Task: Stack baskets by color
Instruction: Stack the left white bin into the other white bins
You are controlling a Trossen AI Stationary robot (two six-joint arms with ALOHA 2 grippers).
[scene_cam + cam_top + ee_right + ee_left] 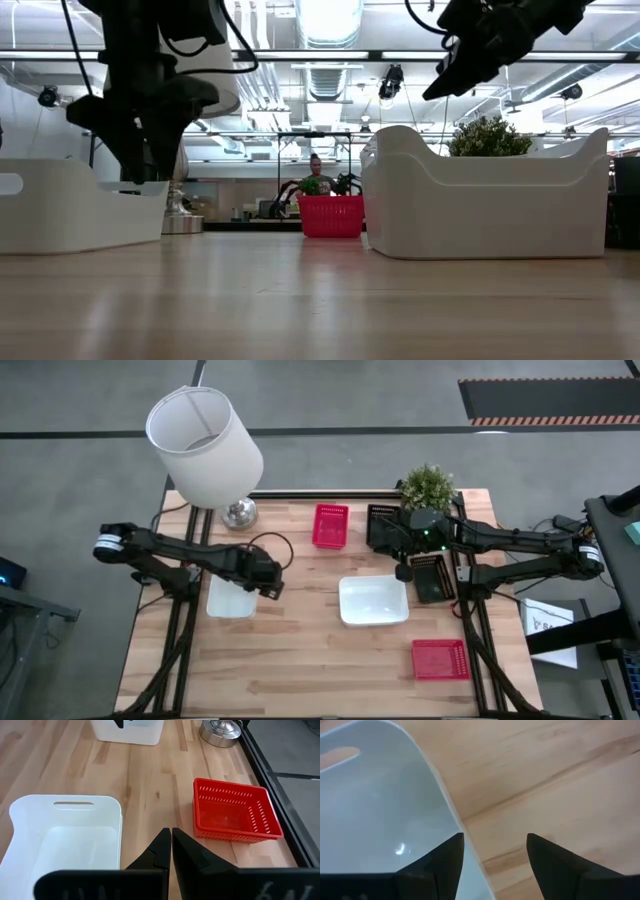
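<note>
Two white baskets rest on their bottoms on the table, one at the left (228, 600) and one in the middle (372, 600). My left gripper (268, 588) points down, open, over the left basket's right wall (451, 812). One finger (445, 862) stands inside the wall and one (555, 865) outside, with no touch showing. My right gripper (171, 831) hangs shut and empty above the table beside the middle white basket (65, 840). There are red baskets at the far middle (330, 525) and near right (440, 658), and black baskets at the far right (383, 525) and right (432, 578).
A lamp with a white shade (205, 445) and a metal base (238, 512) stands at the far left. A potted plant (428, 485) is at the far right. Bare wood lies along the near edge (300, 670). A person sits in the room beyond (316, 170).
</note>
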